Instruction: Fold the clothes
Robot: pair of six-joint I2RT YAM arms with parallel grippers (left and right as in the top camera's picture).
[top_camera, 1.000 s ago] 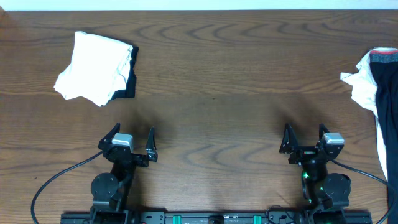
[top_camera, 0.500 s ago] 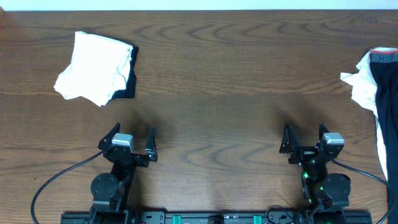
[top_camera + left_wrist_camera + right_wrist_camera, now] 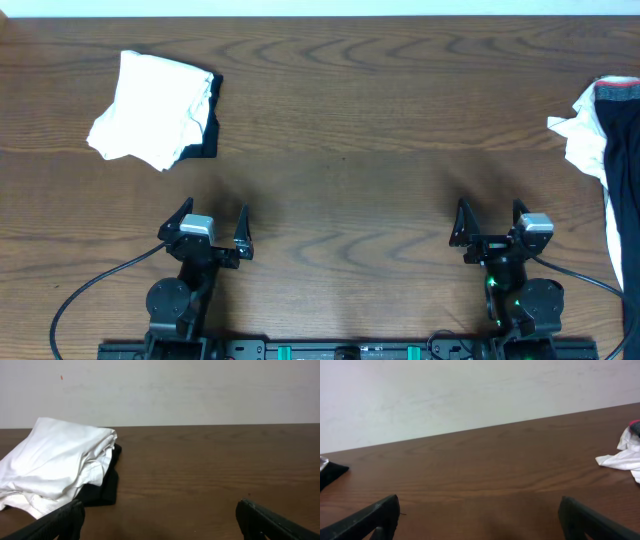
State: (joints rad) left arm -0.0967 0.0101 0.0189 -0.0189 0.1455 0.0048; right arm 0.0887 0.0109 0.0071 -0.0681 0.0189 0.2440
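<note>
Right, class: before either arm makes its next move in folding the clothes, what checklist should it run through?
1. Left jaws open, empty: ok.
2. Right jaws open, empty: ok.
3. White folded garment on black garment, apart from both arms: ok.
4. Table bare between the arms: ok.
5. Unfolded heap fully in view: not ok, cut by the right edge.
6. Heap's best grasp point: cannot tell.

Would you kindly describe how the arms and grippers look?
Both arms are black with round joint housings. The left gripper and right gripper each have two tapered black fingers and a silver-grey block. A thin black cable trails from each; the right arm shows a green light.
</note>
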